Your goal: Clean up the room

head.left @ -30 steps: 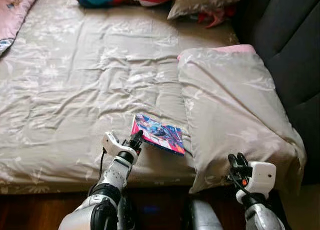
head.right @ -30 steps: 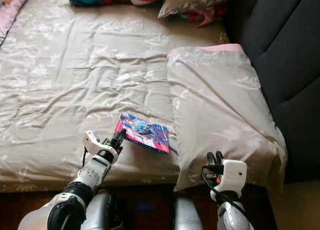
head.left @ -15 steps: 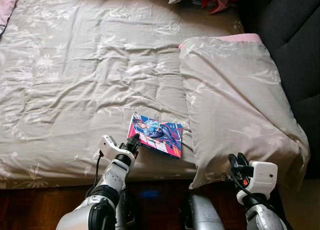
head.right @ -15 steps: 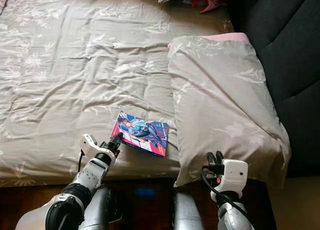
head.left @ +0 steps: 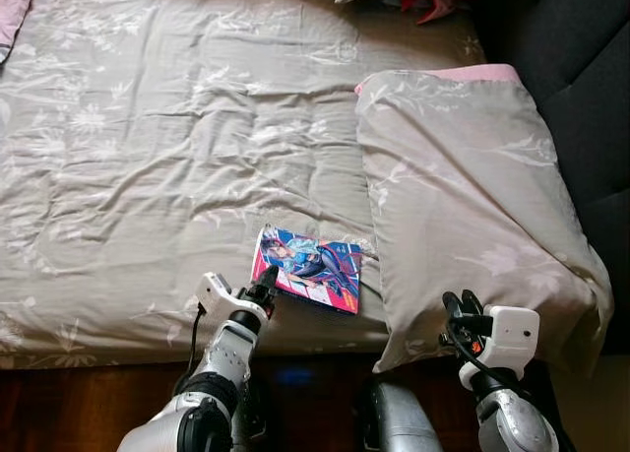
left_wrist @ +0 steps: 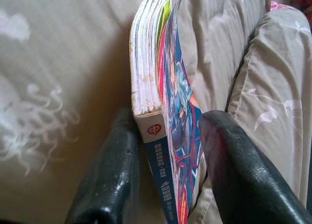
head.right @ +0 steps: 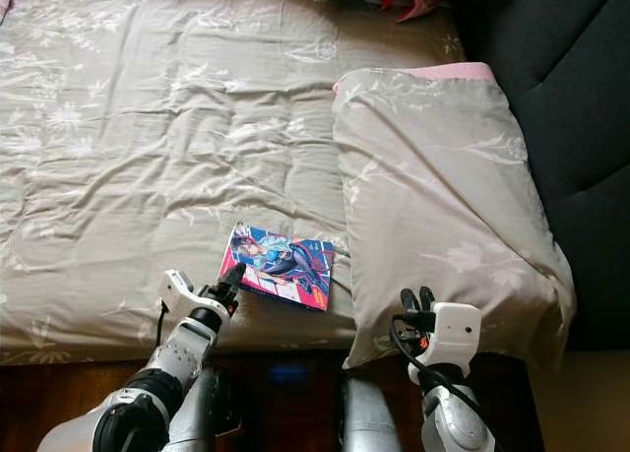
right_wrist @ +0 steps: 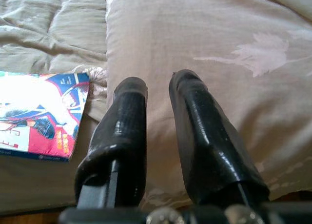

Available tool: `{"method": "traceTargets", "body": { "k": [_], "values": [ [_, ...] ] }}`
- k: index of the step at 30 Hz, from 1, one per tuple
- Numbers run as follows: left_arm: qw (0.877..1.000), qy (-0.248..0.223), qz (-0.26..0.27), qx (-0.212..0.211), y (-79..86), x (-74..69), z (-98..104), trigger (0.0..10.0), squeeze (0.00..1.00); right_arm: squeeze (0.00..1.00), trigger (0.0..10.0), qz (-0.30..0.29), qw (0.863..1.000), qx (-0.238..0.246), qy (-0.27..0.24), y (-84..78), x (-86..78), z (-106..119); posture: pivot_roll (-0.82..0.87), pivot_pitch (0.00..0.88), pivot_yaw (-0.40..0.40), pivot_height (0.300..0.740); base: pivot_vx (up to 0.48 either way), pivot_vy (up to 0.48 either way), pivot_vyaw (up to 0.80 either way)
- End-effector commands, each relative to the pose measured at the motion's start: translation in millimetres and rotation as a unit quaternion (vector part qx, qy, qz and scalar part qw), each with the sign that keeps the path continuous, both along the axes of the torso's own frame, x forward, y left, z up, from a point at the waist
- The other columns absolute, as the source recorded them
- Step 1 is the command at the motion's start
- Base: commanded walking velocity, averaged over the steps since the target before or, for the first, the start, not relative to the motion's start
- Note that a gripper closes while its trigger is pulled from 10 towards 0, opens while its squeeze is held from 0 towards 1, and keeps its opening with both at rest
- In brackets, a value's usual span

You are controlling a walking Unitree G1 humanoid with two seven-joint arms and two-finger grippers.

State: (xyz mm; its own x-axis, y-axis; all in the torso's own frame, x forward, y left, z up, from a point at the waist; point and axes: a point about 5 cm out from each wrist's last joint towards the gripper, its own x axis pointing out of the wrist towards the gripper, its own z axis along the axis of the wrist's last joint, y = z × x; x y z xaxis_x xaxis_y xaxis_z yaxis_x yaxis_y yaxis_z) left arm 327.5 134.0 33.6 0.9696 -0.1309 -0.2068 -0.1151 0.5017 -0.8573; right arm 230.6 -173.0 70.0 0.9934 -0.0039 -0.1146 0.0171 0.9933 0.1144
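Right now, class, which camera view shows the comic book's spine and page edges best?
The left wrist view: the comic book stands edge-on between the left claw fingers, spine and pages plain. The eye views show its cover flat on the bed; the right wrist view shows one cover corner.

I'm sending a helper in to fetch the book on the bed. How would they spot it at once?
Look at the bed with its beige floral cover, near its front edge just left of the matching pillow. There lies a thick comic book, its corner between the fingers of the left pincer. Its bright pink, blue and red illustrated cover stands out against the pale bedding.
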Motion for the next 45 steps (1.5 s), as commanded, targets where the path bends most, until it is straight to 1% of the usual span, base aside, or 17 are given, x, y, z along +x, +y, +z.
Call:
{"method": "traceTargets", "body": {
  "k": [1,8,12,20,25,27,31,32,33,34,37,40,41,42,43,44,45],
  "values": [
    [1.0,0.008,-0.01,0.002,-0.7,-8.9,-9,10.0,1.0,0.0,10.0,-0.008,1.0,0.0,0.03,-3.4,-5.9,-13,-0.21,0.371,-0.077,0.655,0.0,0.0,0.0],
    [1.0,0.013,-0.011,0.017,5.7,-13.6,-14,10.0,1.0,0.0,10.0,-0.008,1.0,0.001,0.03,-2.6,-3.5,-14,-0.2,0.361,-0.076,0.655,0.0,0.0,0.0],
    [1.0,0.018,-0.006,0.02,8.1,-13.5,-15,10.0,1.0,0.0,10.0,-0.008,1.0,0.001,0.029,-3.0,-2.6,-14,-0.2,0.356,-0.078,0.655,0.0,0.0,0.0],
    [1.0,0.012,-0.003,0.025,8.3,-11.2,-12,10.0,1.0,0.0,10.0,-0.007,1.0,-0.001,0.031,-3.9,-2.6,-16,-0.19,0.349,-0.081,0.655,0.0,0.0,0.0],
    [0.999,0.02,0.009,0.037,16.5,-14.5,-15,10.0,1.0,0.0,10.0,-0.007,0.999,-0.003,0.033,-5.5,-1.3,-18,-0.18,0.336,-0.084,0.655,0.0,0.0,0.0],
    [0.998,0.033,0.016,0.053,22.8,-18.0,-19,10.0,1.0,0.0,10.0,-0.007,0.999,-0.004,0.034,-6.4,0.0,-19,-0.18,0.332,-0.085,0.655,0.0,0.0,0.0],
    [0.993,0.058,0.021,0.101,32.0,-24.1,-26,10.0,1.0,0.0,10.0,-0.006,0.999,-0.006,0.037,-7.1,2.4,-22,-0.17,0.317,-0.088,0.655,0.0,0.0,0.0],
    [0.989,0.075,0.031,0.127,37.9,-27.2,-29,10.0,0.97,0.0,10.0,-0.006,0.999,-0.007,0.039,-7.2,3.9,-23,-0.17,0.311,-0.088,0.655,0.0,0.0,0.0],
    [0.987,0.083,0.039,0.135,41.2,-28.5,-31,10.0,0.0,0.0,10.0,-0.005,0.999,-0.006,0.039,-6.6,4.9,-23,-0.16,0.305,-0.087,0.655,0.0,0.0,0.0],
    [0.984,0.089,0.047,0.145,45.5,-29.6,-31,10.0,0.0,0.0,10.0,-0.004,0.999,-0.005,0.039,-5.5,6.7,-24,-0.16,0.299,-0.086,0.655,0.0,0.0,0.0],
    [0.982,0.081,0.066,0.155,54.1,-27.5,-27,10.0,0.0,0.0,10.0,-0.002,0.999,-0.003,0.035,-3.3,12.8,-24,-0.15,0.276,-0.081,0.655,0.0,0.0,0.0],
    [0.982,0.071,0.064,0.163,55.4,-24.8,-23,10.0,0.0,0.0,10.0,-0.001,0.999,-0.001,0.033,-2.5,17.3,-24,-0.14,0.258,-0.076,0.655,0.0,0.0,0.0],
    [0.982,0.051,0.056,0.175,55.0,-21.0,-17,10.0,0.0,0.0,10.0,0.0,1.0,-0.001,0.029,-2.1,21.4,-23,-0.13,0.24,-0.07,0.655,0.0,0.0,0.0],
    [0.982,0.051,0.056,0.175,55.0,-21.0,-17,10.0,0.0,0.0,10.0,0.0,1.0,-0.001,0.029,-2.1,21.4,-23,-0.13,0.24,-0.07,0.655,0.0,0.0,0.0],
    [0.978,0.023,0.039,0.205,52.4,-17.9,-11,10.0,0.0,0.0,10.0,0.001,1.0,0.0,0.025,-2.4,25.0,-22,-0.13,0.226,-0.064,0.655,0.0,0.0,0.0],
    [0.968,-0.006,0.016,0.252,48.3,-16.5,-6,10.0,0.0,0.0,10.0,0.001,1.0,0.001,0.023,-3.0,26.9,-23,-0.13,0.218,-0.059,0.655,0.0,0.0,0.0],
    [0.961,-0.018,0.004,0.277,46.2,-16.3,-4,10.0,0.0,0.0,10.0,0.0,1.0,0.001,0.024,-3.3,27.8,-24,-0.13,0.204,-0.052,0.655,0.0,0.0,0.0]
  ]
}}
